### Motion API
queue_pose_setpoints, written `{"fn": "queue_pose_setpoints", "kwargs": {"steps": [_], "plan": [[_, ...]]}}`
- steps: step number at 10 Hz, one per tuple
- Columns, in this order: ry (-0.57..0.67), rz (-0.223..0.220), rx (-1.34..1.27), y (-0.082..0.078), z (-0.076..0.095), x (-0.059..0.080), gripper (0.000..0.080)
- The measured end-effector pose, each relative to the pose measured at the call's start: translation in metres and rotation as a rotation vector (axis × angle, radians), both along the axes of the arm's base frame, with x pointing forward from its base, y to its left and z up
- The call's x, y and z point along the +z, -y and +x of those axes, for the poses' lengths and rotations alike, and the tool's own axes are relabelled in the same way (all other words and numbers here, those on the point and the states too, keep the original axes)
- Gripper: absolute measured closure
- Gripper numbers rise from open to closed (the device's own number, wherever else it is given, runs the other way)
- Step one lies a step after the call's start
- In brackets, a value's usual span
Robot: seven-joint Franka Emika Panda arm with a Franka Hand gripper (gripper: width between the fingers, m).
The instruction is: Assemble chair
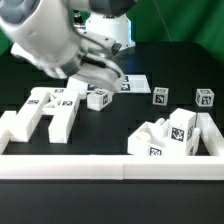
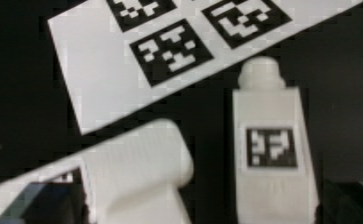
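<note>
Border wall: running along the lower edge of the frame, nearest the camera, and holding nothing.
Right cluster of chair parts: sitting at the lower part of the exterior view's right, just behind the wall, its pieces piled against each other.
Left cluster of chair parts: lying at the exterior view's lower left, its bars forming a rough H.
Single block: standing at mid-frame, just beside the left cluster and almost under the claw.
Gripper: hanging above the single block with its jaws standing wide apart and, as far as the pictures are showing, gripping nothing.
Pegged bar: lying flat below the claw in the wrist view, with its long axis crossing the line between the two fingers and its peg end pointing toward the marker board. Which part of the exterior view this is, I cannot tell.
Rounded piece: lying just beside the pegged bar, apart from it.
Deciding relation: the bar is sitting off-centre between the jaws, so the claw is probably needing a sideways shift before descending.
Marker board: lying flat just behind the claw.
Far blocks: standing apart at the exterior view's upper right.
Containers: none showing.
</note>
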State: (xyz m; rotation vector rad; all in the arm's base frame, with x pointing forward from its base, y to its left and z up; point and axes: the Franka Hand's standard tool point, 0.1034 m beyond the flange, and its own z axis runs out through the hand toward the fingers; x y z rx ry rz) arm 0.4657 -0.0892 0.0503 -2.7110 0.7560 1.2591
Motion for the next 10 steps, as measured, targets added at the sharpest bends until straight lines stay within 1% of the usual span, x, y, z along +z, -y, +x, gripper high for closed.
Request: {"fn": "queue_pose_setpoints", "kwargs": {"steps": [1,2,3,6,8,9,10], "plan": [[0.001,0.001,0.003,-0.002,0.000,0.001,0.0151],[0.013,0.027,0.029,-0.003,0.002,-0.001,0.0151],[0.045,0.092,0.084,-0.005,0.007,0.001,0.0151],[0.038,0.093,0.082,-0.004,0.006,0.001,0.0151],[0.026,0.100,0.078,-0.001,0.003,-0.002,0.0151],[-0.039,0.120,0.074,-0.006,-0.003,0.000,0.0151],[-0.131,0.148,0.072,-0.009,-0.006,0.000,0.0151]]}}
